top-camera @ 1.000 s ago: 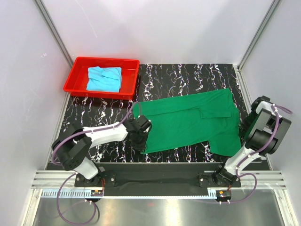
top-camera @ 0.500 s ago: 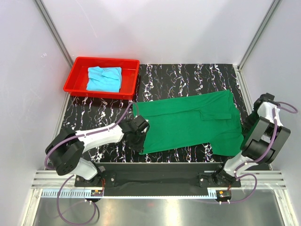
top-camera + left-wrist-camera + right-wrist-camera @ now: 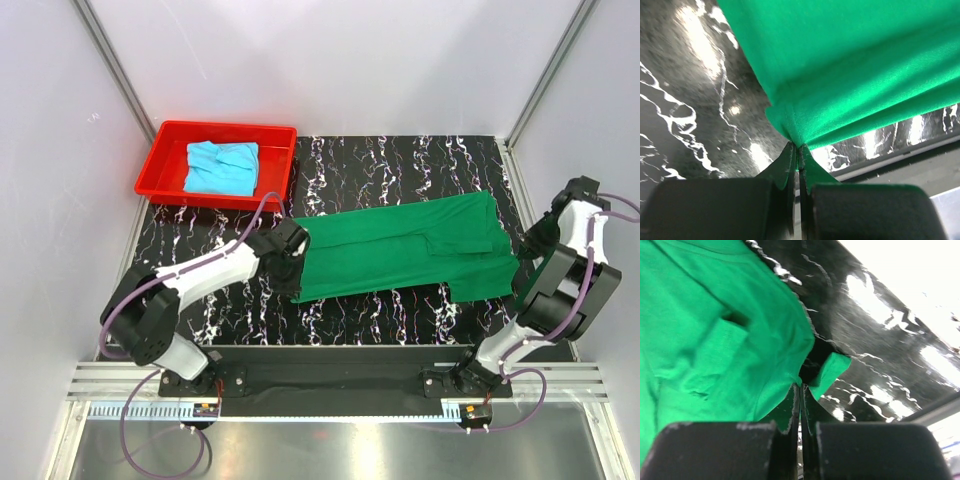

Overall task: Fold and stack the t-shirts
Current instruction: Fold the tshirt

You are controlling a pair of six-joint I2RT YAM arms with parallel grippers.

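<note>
Where the fixed overhead view looks down on the black marbled table (image 3: 400, 160), we see the dark green t-shirt (image 3: 400, 250) lying as a long band across the middle, its length running left to right. Its right end is broader than its left, and one short sleeve is visible there.

The left gripper (image 3: 291, 274) meets the shirt at its near left corner. In the left wrist view its two fingers (image 3: 785, 170) are pressed together with almost no gap, and a pinch of the shirt's hem is caught between their tips. From that pinch the cloth fans out away from the camera, with bare table showing to one side of it.

The right gripper (image 3: 527, 252) meets the shirt at its right edge, close to the right border of the table. In the right wrist view we find these fingers (image 3: 789, 410) likewise closed tight on green cloth. A small flap of it juts out just beside the tips, and a sleeve lies flat on the body of the shirt.

The light cyan-blue t-shirt (image 3: 222, 167) rests loosely bunched inside the red tray (image 3: 215, 127) at the far left corner of the table. It does not touch the green shirt, although the tray's near right corner comes close to that shirt's far left corner. Only the left gripper is near the tray.
</note>
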